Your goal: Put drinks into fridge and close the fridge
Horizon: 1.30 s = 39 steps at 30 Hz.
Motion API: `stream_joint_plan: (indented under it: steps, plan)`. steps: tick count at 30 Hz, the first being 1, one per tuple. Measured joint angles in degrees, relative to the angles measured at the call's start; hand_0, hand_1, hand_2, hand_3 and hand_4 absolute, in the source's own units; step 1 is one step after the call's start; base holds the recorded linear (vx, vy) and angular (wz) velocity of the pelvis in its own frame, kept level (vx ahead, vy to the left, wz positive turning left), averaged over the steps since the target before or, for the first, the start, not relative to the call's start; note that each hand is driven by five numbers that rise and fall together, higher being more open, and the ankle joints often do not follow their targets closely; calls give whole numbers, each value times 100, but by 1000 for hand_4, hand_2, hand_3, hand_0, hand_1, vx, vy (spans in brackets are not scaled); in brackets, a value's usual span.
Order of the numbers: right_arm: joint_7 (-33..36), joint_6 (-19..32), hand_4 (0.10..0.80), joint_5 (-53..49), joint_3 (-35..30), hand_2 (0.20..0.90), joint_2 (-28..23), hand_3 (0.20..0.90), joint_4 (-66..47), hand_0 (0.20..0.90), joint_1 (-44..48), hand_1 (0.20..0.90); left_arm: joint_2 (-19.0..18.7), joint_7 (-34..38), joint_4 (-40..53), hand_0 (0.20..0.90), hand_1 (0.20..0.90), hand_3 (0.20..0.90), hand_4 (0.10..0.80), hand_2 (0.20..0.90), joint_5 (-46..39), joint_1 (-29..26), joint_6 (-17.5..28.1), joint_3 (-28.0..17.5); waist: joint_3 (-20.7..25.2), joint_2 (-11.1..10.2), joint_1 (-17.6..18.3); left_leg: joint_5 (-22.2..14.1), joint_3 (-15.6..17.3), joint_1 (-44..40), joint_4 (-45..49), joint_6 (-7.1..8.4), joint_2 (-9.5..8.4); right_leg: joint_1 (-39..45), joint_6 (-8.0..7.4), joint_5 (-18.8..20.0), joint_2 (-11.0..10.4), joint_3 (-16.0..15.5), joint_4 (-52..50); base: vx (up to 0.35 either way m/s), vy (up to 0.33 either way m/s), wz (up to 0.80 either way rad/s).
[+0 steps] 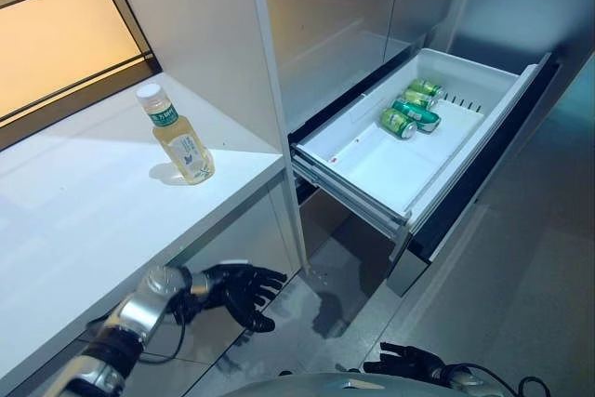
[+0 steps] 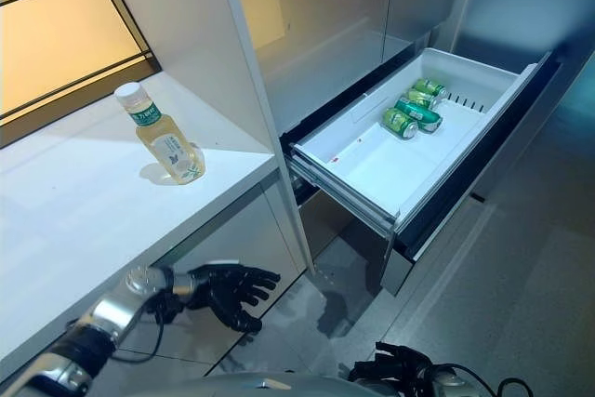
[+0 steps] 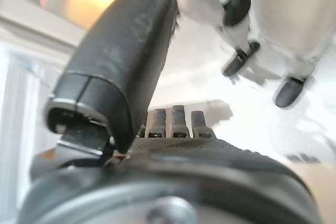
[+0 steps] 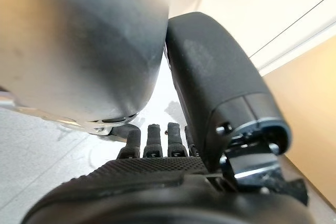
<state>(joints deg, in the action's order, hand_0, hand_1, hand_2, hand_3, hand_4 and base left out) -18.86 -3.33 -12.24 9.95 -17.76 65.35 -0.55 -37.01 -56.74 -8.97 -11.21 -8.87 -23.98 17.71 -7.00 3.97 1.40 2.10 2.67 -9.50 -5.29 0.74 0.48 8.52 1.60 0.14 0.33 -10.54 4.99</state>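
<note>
A bottle of pale yellow drink (image 1: pixel 178 137) with a white cap and green label stands upright on the white counter (image 1: pixel 74 220). The fridge drawer (image 1: pixel 372 169) is pulled out to the right; green cans (image 1: pixel 411 107) lie at its far end. My left hand (image 1: pixel 234 291) hangs below the counter's front edge, fingers relaxed and spread, holding nothing. It also shows in the left wrist view (image 3: pixel 121 72). My right hand (image 1: pixel 409 361) is low at the bottom edge, fingers loosely extended, empty; it shows in the right wrist view (image 4: pixel 210 93) too.
A tall white cabinet panel (image 1: pixel 214 34) stands between the counter and the fridge. The drawer's dark front (image 1: pixel 483 165) juts over the grey floor (image 1: pixel 521 295). A window (image 1: pixel 56 16) lies behind the counter.
</note>
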Motion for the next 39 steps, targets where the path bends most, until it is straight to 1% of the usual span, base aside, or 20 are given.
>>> stream_joint_plan:
  steps: [2,3,5,7,9,12,17,19,20,21,22,23,24,27,29,30,31,34,36,39]
  plan:
    - [11,85,800,7,1,900,3,900,21,900,-45,900,-12,-326,555,900,900,900,800,900,-785,-155,-324,-48,15,22,5,0,-8,-24,0,0,-2,29,-6,21,0,1,7,48,-3,2]
    - [14,114,800,15,4,900,6,900,24,900,-55,900,16,-423,783,900,900,900,800,900,-1206,-187,-362,-69,25,37,12,-1,-8,-35,-3,0,-3,42,-6,21,-1,3,14,40,-2,1]
    - [25,205,800,40,5,900,28,900,84,900,-66,900,76,-473,1227,900,900,900,800,900,-2049,-200,-369,-75,33,50,29,-2,-12,-73,-5,1,-4,83,-6,22,1,3,19,17,-3,0]
    - [106,287,800,43,5,900,32,900,92,900,-118,900,330,-433,1780,900,900,900,800,900,-3138,-201,-197,-114,76,100,39,-9,-12,-87,-7,3,-2,96,-6,21,3,11,20,37,-12,-2]
    - [129,327,800,44,9,900,36,900,93,900,-141,900,554,-309,2195,900,900,900,800,900,-3842,-213,181,-227,103,137,53,-9,-12,-98,-7,4,5,100,-7,21,11,33,20,41,-19,-5]
    - [202,354,800,42,29,900,39,900,97,900,-204,900,725,-106,2410,900,900,900,800,900,-4533,-379,955,-421,186,137,60,-6,-12,-103,-7,9,18,104,-7,20,23,33,20,45,-20,-2]
    - [271,386,800,42,109,900,40,900,103,900,-264,900,760,828,2639,900,900,900,800,900,-4859,-658,2526,-1010,280,120,51,-2,-30,-120,-7,15,23,140,-23,10,28,29,21,19,-11,1]
    - [309,384,800,42,110,900,70,900,94,900,-283,900,738,1281,2648,900,900,900,800,900,-4805,-704,3143,-1155,303,82,41,0,-46,-115,-7,18,23,140,-23,10,30,20,21,0,0,0]
    - [344,383,800,42,117,900,101,900,86,900,-305,900,743,1743,2650,900,900,900,800,900,-4594,-704,3781,-1280,328,41,31,1,-55,-113,-7,19,24,140,-22,10,31,15,21,0,0,0]
    - [351,381,800,42,119,900,117,900,85,900,-308,900,742,1940,2649,900,900,900,800,900,-4447,-704,4053,-1368,332,25,26,1,-59,-112,-6,19,24,139,-22,10,32,13,22,14,-33,2]
    - [364,382,800,41,125,900,147,900,86,900,-319,900,758,2359,2649,900,900,900,800,900,-4194,-706,4567,-1599,349,-15,18,2,-63,-110,-5,20,22,132,-22,10,31,12,21,0,0,0]
    - [372,382,800,39,132,900,160,900,87,900,-324,900,773,2569,2649,900,900,900,800,900,-4041,-707,4812,-1691,358,-32,10,2,-65,-110,-4,20,21,132,-17,14,30,10,21,8,-30,2]
    - [383,382,800,39,166,900,195,900,93,900,-330,900,888,3027,2647,900,900,900,800,900,-3627,-707,5258,-1957,386,-85,-5,2,-72,-107,-2,20,21,127,-4,22,30,4,22,6,-24,4]
    - [402,380,800,41,214,900,290,900,143,900,-346,900,1108,4264,2643,900,900,900,800,900,-2574,-708,6171,-2338,459,-240,-78,3,-106,-74,7,20,17,103,7,29,29,-23,21,3,-16,5]
    - [408,381,800,41,216,900,326,900,174,900,-371,900,1111,5001,2640,900,900,900,800,900,-1903,-708,6504,-2477,488,-302,-129,2,-122,-70,18,20,9,100,8,28,23,-33,21,-3,-4,3]
    - [418,381,800,41,223,900,342,900,206,900,-369,900,1109,5619,2642,900,900,900,800,900,-1302,-712,6687,-2524,504,-327,-154,2,-132,-66,17,18,0,104,8,27,13,-58,21,-4,-8,8]
    - [435,380,800,42,228,900,344,900,210,900,-372,900,1101,6083,2652,900,900,900,800,900,-870,-725,6713,-2537,509,-335,-167,4,-140,-60,13,15,-7,105,7,27,5,-75,21,-2,-4,8]
    - [452,376,800,42,229,900,341,900,208,900,-372,900,1003,7053,2650,900,900,900,800,900,106,-760,6620,-2523,511,-333,-182,12,-148,-31,-5,4,-17,93,-21,8,-7,-89,21,0,-1,2]
    - [451,372,800,41,228,900,338,900,207,900,-368,900,803,7396,2623,900,900,900,800,900,512,-765,6412,-2470,511,-326,-174,12,-147,-16,-6,4,-15,85,-21,8,-5,-90,21,0,0,0]
    - [444,363,800,42,227,900,316,900,198,900,-365,900,593,7576,2479,900,900,900,800,900,628,-764,6101,-2414,518,-283,-146,13,-151,-17,-7,2,-14,90,-21,8,-5,-96,21,0,0,0]
